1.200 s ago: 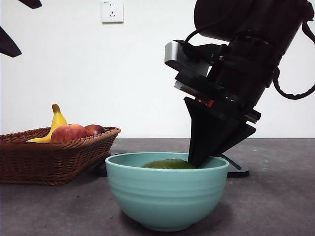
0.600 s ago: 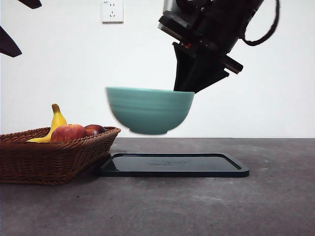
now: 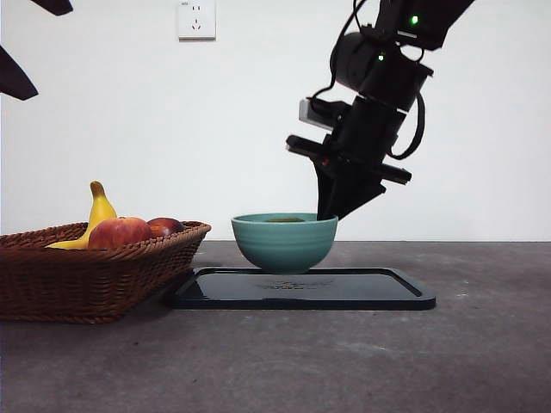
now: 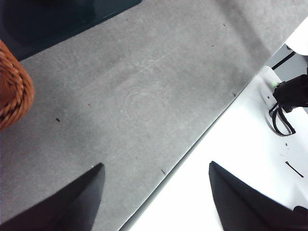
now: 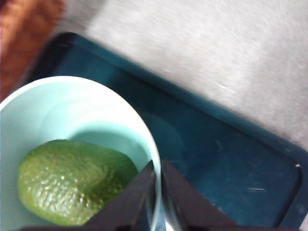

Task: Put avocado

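The dark-green avocado (image 5: 72, 180) lies inside a teal bowl (image 5: 72, 110). In the front view only its top (image 3: 285, 220) shows above the bowl (image 3: 284, 245). My right gripper (image 5: 159, 178) is shut on the bowl's rim, one jaw inside and one outside. In the front view the right gripper (image 3: 327, 213) comes down from the upper right onto the bowl's right rim. The bowl is at the left part of the dark tray (image 3: 379, 288), on it or just above it. My left gripper (image 4: 154, 192) is open and empty over the table's edge.
A wicker basket (image 3: 86, 275) at the left holds a yellow banana (image 3: 101, 211) and a red apple (image 3: 120, 232). Its edge shows in the left wrist view (image 4: 12, 91). The tray (image 5: 231, 163) has bare room to the bowl's right.
The bowl with the avocado stood near the camera, was lifted by my right gripper, and is now farther back and lower, at the tray. The left arm has not moved.
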Controlling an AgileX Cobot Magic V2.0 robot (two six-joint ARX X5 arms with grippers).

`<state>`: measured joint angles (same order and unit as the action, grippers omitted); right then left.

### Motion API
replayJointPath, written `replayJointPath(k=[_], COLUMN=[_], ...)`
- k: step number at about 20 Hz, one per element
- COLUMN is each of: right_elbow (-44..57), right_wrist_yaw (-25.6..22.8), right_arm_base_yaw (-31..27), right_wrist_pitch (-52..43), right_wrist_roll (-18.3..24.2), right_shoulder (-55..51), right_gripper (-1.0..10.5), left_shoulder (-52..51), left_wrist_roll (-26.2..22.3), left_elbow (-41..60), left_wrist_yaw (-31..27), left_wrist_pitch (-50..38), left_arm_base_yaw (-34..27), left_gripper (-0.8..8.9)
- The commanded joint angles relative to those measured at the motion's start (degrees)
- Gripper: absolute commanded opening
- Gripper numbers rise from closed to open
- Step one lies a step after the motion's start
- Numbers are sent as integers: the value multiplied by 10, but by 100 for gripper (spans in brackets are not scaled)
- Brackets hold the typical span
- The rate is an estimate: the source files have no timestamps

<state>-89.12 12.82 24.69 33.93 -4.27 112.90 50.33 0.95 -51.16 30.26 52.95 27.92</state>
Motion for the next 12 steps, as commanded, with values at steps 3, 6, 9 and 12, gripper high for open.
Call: replayJointPath(k=[3, 6, 9, 12], right_elbow=[-17, -17, -17, -17], right_wrist_yaw=[-9, -10, -11, -27], right_arm_base_yaw=[-2, -2, -2, -2], right_wrist_pitch=[-9, -8, -1, 0], right_wrist_roll=[5, 5, 4, 0], right_shoulder=[30, 33, 34, 33], right_gripper=[14, 14, 18, 183], left_shoulder=[3, 3, 3, 3], left_wrist_roll=[-5, -5, -5, -5], left_elbow=[-3, -3, -3, -3], left_wrist_yaw=[3, 3, 3, 3], left_wrist_pitch=[-2, -2, -2, -2], left_arm_base_yaw=[3, 3, 3, 3], left_gripper=[343, 343, 343, 343])
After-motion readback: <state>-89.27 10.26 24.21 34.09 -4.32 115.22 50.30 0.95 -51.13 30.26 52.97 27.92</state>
